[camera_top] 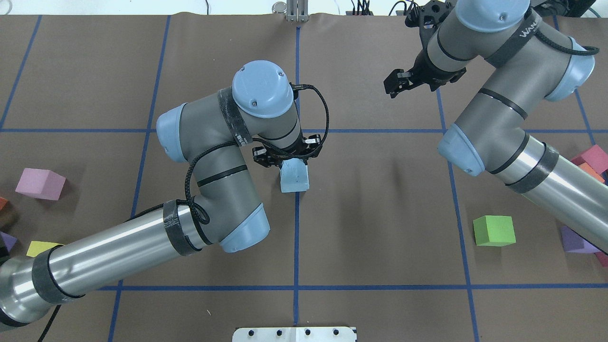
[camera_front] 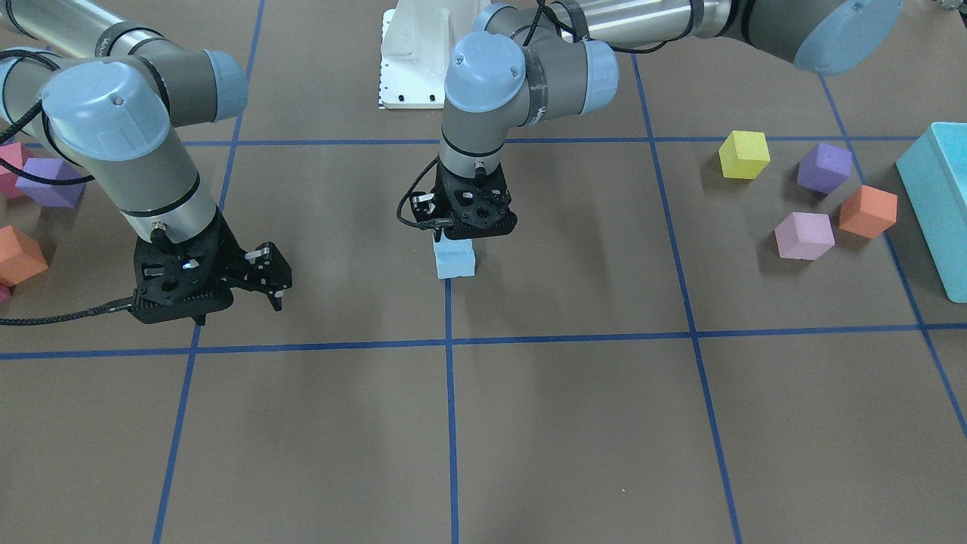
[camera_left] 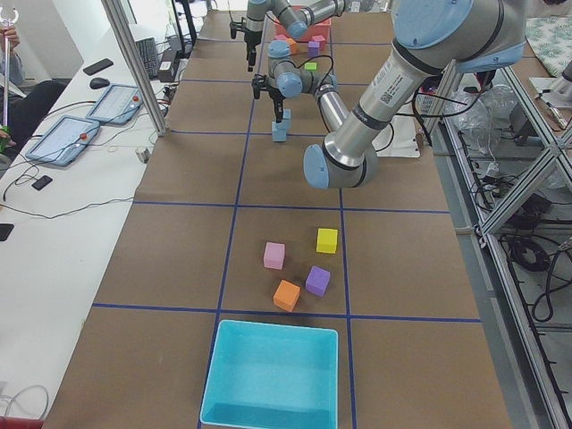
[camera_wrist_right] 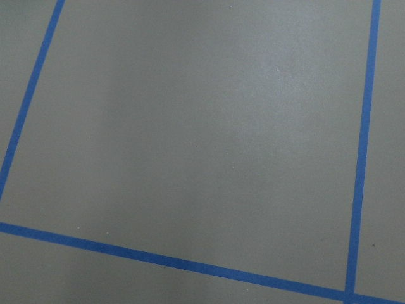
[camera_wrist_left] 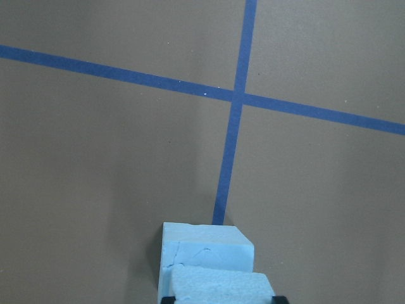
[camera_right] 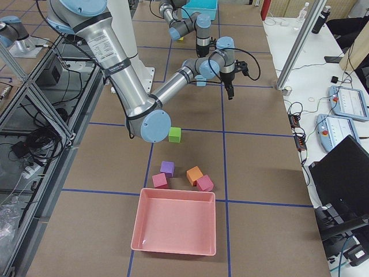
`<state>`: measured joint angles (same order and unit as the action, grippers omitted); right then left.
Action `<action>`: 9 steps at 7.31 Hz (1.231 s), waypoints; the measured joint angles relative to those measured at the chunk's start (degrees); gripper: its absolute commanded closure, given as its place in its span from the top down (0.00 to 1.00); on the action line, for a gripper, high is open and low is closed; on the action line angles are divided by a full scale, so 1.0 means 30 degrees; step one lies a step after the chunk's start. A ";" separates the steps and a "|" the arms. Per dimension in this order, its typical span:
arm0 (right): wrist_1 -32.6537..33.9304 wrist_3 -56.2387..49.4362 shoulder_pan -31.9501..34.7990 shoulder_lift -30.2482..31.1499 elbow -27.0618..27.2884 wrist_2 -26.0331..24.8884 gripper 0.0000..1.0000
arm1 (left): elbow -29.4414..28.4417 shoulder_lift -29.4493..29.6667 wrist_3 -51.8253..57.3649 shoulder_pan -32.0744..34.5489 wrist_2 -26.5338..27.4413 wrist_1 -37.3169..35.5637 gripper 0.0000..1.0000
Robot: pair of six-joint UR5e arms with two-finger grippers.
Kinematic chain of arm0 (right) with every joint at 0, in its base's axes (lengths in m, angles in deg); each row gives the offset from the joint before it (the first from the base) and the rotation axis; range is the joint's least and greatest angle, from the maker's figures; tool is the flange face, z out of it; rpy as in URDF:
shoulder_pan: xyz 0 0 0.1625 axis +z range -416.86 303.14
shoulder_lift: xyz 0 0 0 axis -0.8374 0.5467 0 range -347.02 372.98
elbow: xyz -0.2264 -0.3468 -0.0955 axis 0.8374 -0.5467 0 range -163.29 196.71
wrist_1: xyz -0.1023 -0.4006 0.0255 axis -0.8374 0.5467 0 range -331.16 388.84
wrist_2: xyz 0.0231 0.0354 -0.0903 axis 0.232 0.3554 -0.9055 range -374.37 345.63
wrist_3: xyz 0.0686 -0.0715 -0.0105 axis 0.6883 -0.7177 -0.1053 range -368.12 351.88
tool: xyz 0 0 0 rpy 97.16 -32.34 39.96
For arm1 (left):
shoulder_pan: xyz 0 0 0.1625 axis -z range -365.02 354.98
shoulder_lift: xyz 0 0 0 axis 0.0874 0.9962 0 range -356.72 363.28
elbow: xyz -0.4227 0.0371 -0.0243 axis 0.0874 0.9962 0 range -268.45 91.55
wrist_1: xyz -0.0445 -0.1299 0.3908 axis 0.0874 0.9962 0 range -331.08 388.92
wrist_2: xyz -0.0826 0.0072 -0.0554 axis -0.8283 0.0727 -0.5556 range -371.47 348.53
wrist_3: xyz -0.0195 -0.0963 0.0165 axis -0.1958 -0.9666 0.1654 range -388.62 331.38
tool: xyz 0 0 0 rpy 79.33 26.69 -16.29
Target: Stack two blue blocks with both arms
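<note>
My table [camera_front: 574,423] is covered in dull brown paper ruled into big squares by blue tape lines [camera_wrist_left: 235,126]. My left arm [camera_top: 118,256] runs low from my near left corner as a smooth silver tube, folds at a grey elbow with pale blue caps, and turns its wrist straight down over the centre line. My right arm [camera_top: 546,180] stretches out to the far side of the table with its wrist also pointing down, well apart from the left.

A large turquoise box [camera_front: 940,204], flat-walled and matte, sits at my left end of the table.

My left claw [camera_front: 451,239], black and angular, is part open with its fingers on either side of the upper blue block [camera_wrist_left: 221,286]. My right claw [camera_front: 238,310] hangs over bare paper with its fingers spread wide and nothing between them.

The lower blue block [camera_front: 455,263] sits on the centre tape line, just on my side of a crossing. It is a pale sky-blue foam cube with soft edges and faint creases on its top face. The upper one sits directly over it, slightly offset; I cannot tell whether the two are touching. A green cube [camera_top: 494,231] and a yellow cube [camera_front: 744,154], of the same matte foam, lie off to the sides.
</note>
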<state>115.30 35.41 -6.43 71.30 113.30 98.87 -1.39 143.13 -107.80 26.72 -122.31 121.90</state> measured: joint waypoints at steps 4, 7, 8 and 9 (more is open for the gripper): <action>-0.0019 0.0021 -0.0092 0.0284 0.0025 -0.0558 1.00 | 0.0024 -0.0092 0.0035 0.0098 0.0002 0.0028 0.57; -0.0023 0.0023 -0.0106 0.0408 0.0062 -0.0621 1.00 | 0.0013 -0.0077 0.0027 0.0239 0.0002 0.0142 0.57; -0.0023 0.0023 -0.0102 0.0416 0.0074 -0.0625 1.00 | 0.0012 -0.0075 0.0025 0.0270 0.0002 0.0164 0.61; -0.0023 0.0022 -0.0104 0.0416 0.0080 -0.0626 1.00 | 0.0012 -0.0082 0.0024 0.0307 0.0003 0.0175 0.80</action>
<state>115.23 35.47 -6.74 72.55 113.54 96.99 -1.35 142.88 -107.73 27.64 -122.30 122.43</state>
